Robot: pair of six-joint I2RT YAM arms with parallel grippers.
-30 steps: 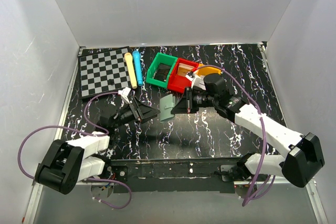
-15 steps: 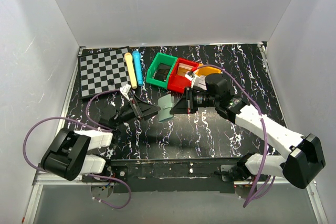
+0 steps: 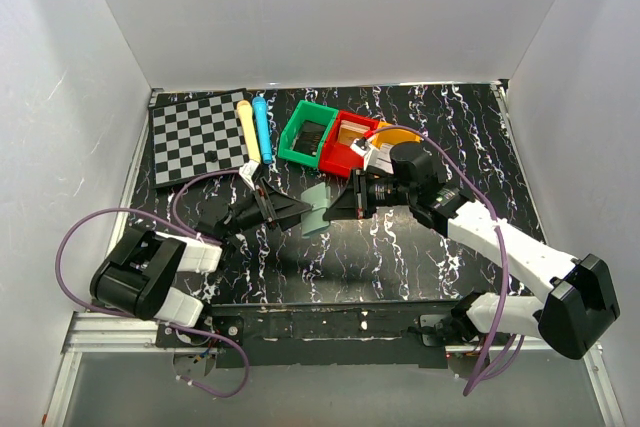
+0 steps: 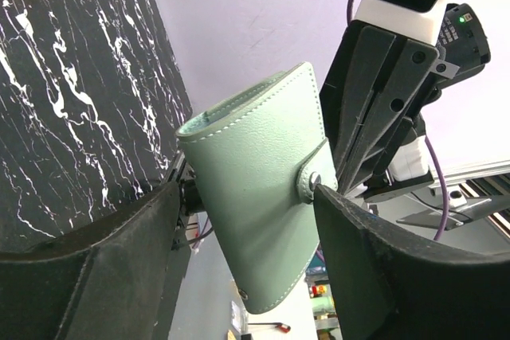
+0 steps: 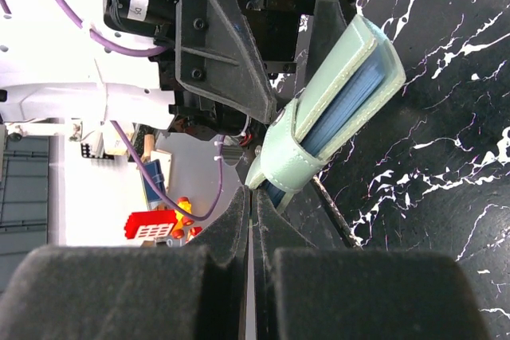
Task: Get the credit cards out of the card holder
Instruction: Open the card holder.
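The card holder (image 3: 315, 209), a pale green folded sleeve with a snap tab, hangs above the table's middle. My right gripper (image 3: 335, 204) is shut on its right edge. Blue layered edges show between the two panels (image 5: 351, 109); the credit cards themselves are hidden. My left gripper (image 3: 290, 209) reaches in from the left, its jaws apart on either side of the card holder (image 4: 263, 189). One left fingertip (image 4: 327, 197) touches the snap tab, while the other finger stands a little off the holder's far side.
A checkered mat (image 3: 198, 137) lies at the back left, with a yellow stick (image 3: 247, 132) and a blue stick (image 3: 262, 127) beside it. Green (image 3: 307, 134), red (image 3: 345, 142) and orange (image 3: 398, 134) bins stand just behind the grippers. White walls enclose the table.
My left arm has reached forward to the card holder, and its jaws have narrowed around it. The right gripper has kept its hold and barely moved.
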